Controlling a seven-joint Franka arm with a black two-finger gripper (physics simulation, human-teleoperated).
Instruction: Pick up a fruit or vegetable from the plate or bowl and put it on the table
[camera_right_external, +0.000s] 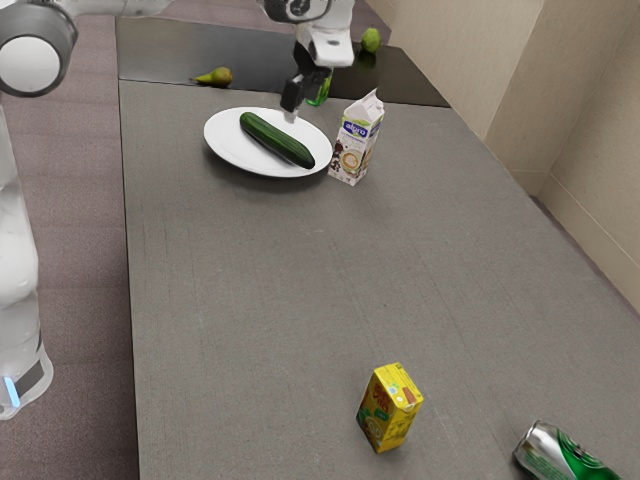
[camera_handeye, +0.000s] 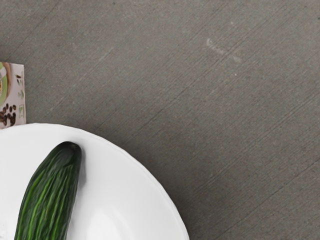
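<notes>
The table (camera_right_external: 240, 290) runs lengthwise from a dark far end, and the arm (camera_right_external: 328, 25) reaches over that end, probably lining up for a pick. Its end effector (camera_right_external: 291, 102) hangs over the far part of the white plate (camera_right_external: 223, 154); whether it is spread or pressed together I cannot tell. The plate sits near the table's far end, towards its edge at the exterior view's left. Just beside it stands the upright Alpro carton (camera_right_external: 355, 143), which leaves little room for a wide swing on that side. The cucumber (camera_right_external: 277, 139), the likely target, lies slantwise on the plate apart from the end effector, one tip near the carton; the raised rim should keep it from rolling off. A centred grip across its middle seems best, then a release on the wide grey surface in front. The can (camera_right_external: 566, 456) lies on its side by the near end, and the yellow drink box (camera_right_external: 390, 407) stands nearby, both well out of the way. The pear (camera_right_external: 217, 76) and a green fruit (camera_right_external: 371, 40) rest at the dark end.
</notes>
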